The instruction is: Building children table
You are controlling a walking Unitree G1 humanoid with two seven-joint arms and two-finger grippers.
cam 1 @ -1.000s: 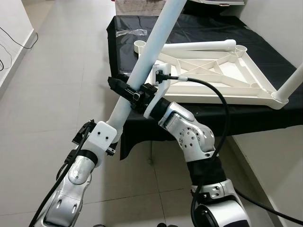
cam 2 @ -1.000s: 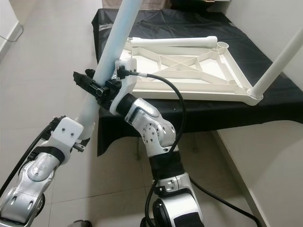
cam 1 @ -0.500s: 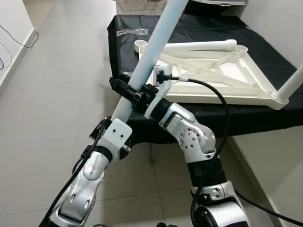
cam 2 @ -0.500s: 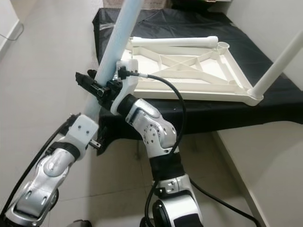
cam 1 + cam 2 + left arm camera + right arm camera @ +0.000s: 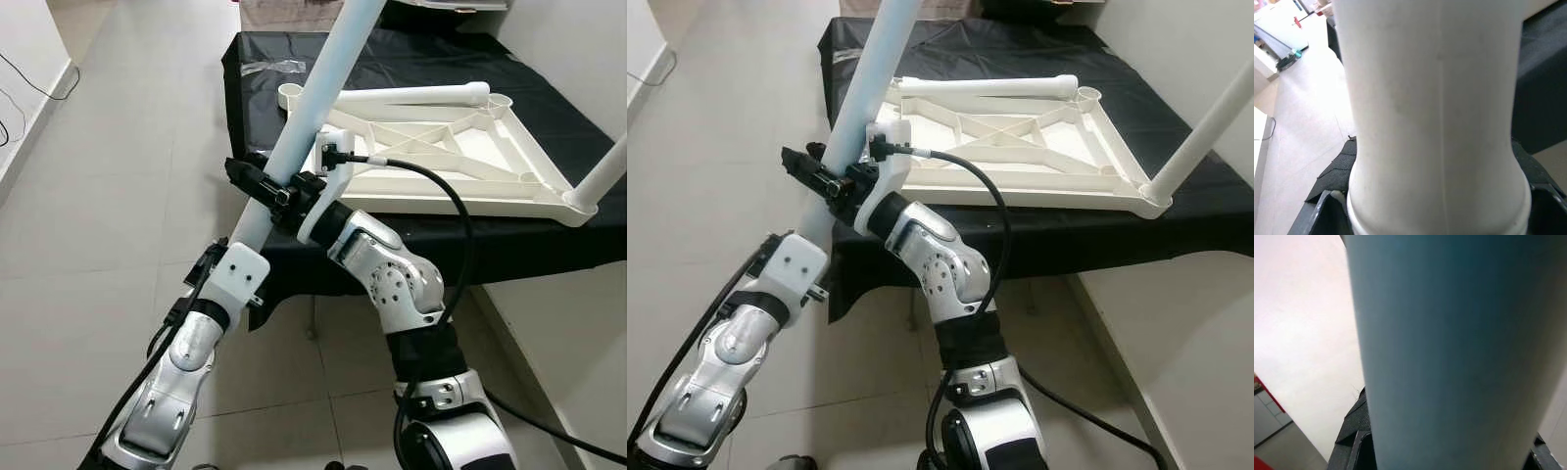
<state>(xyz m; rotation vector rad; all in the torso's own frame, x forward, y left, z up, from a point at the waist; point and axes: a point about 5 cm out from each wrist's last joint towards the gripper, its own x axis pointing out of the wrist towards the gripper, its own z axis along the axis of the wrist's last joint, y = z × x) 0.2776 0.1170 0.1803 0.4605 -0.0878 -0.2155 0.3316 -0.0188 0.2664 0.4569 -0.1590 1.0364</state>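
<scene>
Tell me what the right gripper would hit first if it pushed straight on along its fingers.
Nothing new: the right gripper is already clamped on the white table leg. Past its fingertips, probably only tiled floor; depth is unclear.

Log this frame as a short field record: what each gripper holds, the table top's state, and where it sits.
held part: leg, white tube, tilted, upper end out of frame
right gripper: shut on the leg at mid-length
left gripper: at the leg's lower end, fingers hidden
top: white, upside down, ribs showing, on black cloth
fitted leg: stands in the top's near right corner
spare leg: lies across the top's far edge
open sockets: far left, far right
</scene>
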